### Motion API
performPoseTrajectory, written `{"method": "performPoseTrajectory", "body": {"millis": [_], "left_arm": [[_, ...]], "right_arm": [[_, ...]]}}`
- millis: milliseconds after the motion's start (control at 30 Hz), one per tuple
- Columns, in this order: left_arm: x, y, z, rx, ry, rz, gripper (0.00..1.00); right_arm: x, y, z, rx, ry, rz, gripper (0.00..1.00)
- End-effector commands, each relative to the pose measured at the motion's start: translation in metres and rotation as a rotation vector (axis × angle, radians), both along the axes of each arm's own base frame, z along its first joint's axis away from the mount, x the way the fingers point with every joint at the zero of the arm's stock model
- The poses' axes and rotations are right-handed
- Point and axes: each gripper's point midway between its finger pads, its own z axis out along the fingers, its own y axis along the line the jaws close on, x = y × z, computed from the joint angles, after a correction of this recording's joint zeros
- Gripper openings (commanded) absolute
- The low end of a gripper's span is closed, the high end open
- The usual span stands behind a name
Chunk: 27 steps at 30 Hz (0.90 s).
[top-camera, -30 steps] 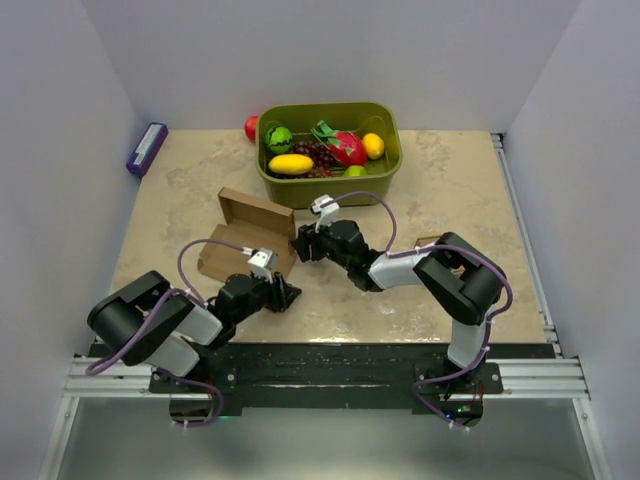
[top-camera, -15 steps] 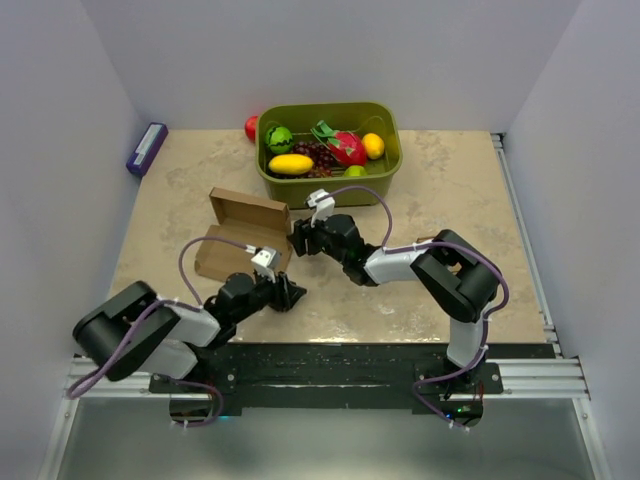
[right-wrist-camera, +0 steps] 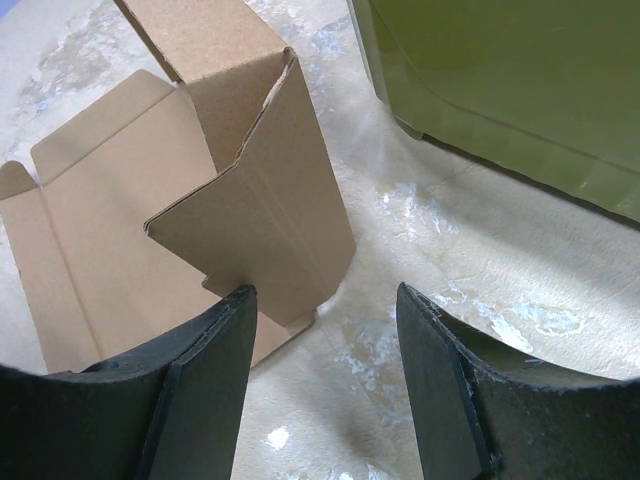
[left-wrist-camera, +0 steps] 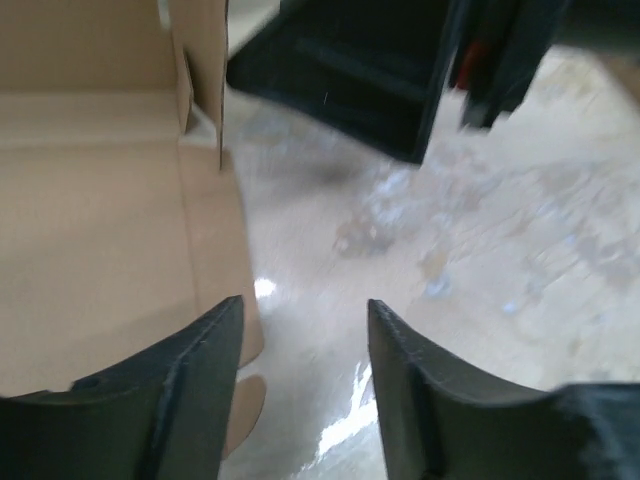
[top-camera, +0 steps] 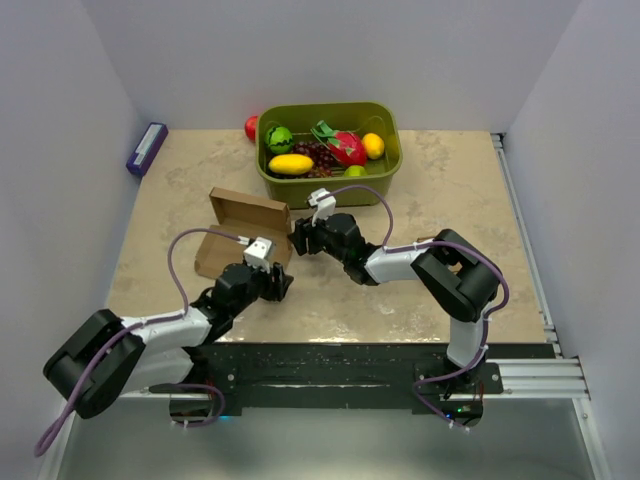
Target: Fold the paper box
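Note:
The paper box (top-camera: pixel 243 228) is a brown cardboard piece lying partly unfolded left of the table's middle, with one flap raised at its far edge. In the right wrist view the paper box (right-wrist-camera: pixel 250 200) shows a standing side panel and flat flaps. My right gripper (top-camera: pixel 297 239) is open at the box's right edge; in its own view the gripper (right-wrist-camera: pixel 325 300) is over bare table just beside that panel. My left gripper (top-camera: pixel 283 285) is open at the box's near right corner. In its view the gripper (left-wrist-camera: pixel 305 320) holds nothing, and the paper box (left-wrist-camera: pixel 100 250) lies to its left.
A green bin (top-camera: pixel 385 160) of toy fruit stands at the back middle, close behind the right gripper, and the bin (right-wrist-camera: pixel 520 80) fills that wrist view's upper right. A red fruit (top-camera: pixel 251 127) lies beside it. A purple object (top-camera: pixel 147 148) lies at the far left edge.
The left arm has swung back to the left and its jaws have opened wider. The paper box has slid slightly left. The right gripper has stayed at the box's right edge.

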Motion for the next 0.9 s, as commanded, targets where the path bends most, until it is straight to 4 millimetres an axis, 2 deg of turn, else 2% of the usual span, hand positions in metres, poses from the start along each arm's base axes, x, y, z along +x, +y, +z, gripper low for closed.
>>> {"method": "performPoseTrajectory", "body": {"millis": [0, 267, 433, 567, 867], "left_arm": [[0.009, 0.004, -0.009, 0.105, 0.001, 0.027, 0.62], [0.011, 0.003, -0.030, 0.167, 0.026, 0.026, 0.62], [0.003, 0.002, -0.050, 0.169, 0.093, 0.042, 0.61], [-0.011, 0.001, -0.063, 0.143, 0.155, 0.044, 0.54], [-0.027, -0.010, -0.072, 0.069, 0.208, -0.009, 0.48]], "right_arm": [[0.006, 0.006, 0.017, 0.042, -0.032, 0.005, 0.61], [0.005, 0.008, 0.013, 0.042, -0.021, 0.017, 0.61], [0.008, 0.011, 0.009, 0.044, -0.002, 0.035, 0.61], [0.014, 0.011, 0.010, 0.057, 0.001, 0.044, 0.61], [0.023, 0.006, 0.013, 0.045, -0.015, 0.041, 0.60]]}}
